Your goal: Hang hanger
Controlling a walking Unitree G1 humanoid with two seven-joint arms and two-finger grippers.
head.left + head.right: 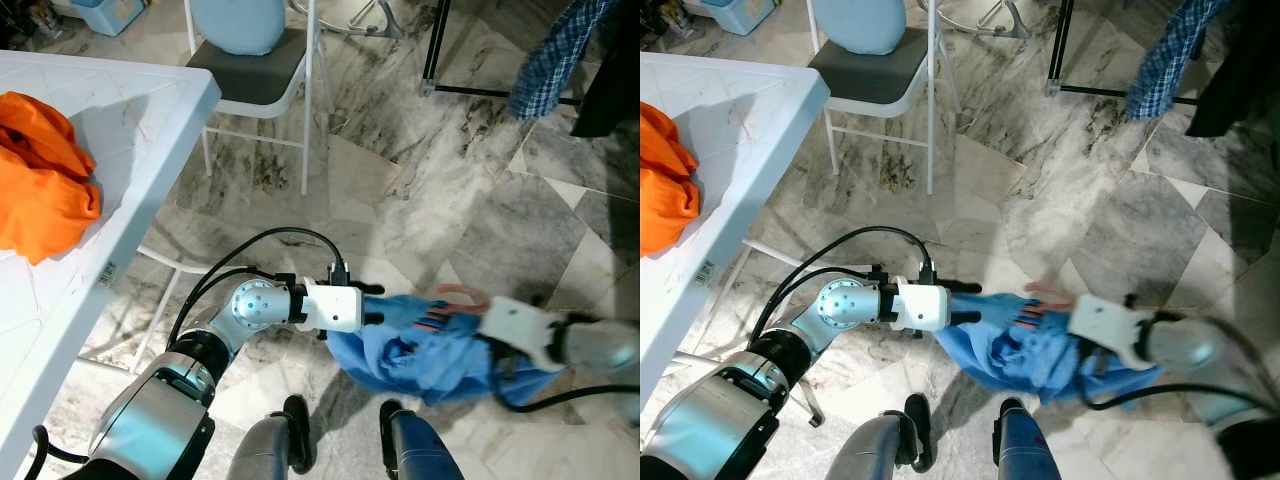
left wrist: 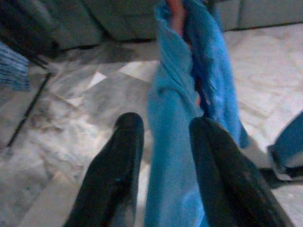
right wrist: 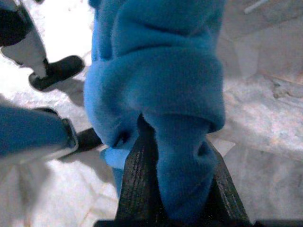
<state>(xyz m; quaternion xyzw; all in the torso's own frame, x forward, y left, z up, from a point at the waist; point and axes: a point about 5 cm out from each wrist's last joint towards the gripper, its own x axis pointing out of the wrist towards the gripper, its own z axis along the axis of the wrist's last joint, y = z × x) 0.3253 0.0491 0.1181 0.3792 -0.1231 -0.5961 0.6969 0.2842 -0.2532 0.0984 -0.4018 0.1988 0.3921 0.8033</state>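
Note:
A blue garment hangs bunched between my two grippers, high over the marble floor in front of my feet. A pink hanger pokes out of its top edge, and its orange-red part shows among the folds. My left gripper is open around the garment's left side, with cloth running between its black fingers. My right gripper is shut on the garment's right side, and a thick fold is pinched between its fingers.
A white table with an orange cloth stands at the left. A white folding chair with a pale blue cushion stands behind it. A black rack foot, a plaid shirt and a dark garment are at the far right.

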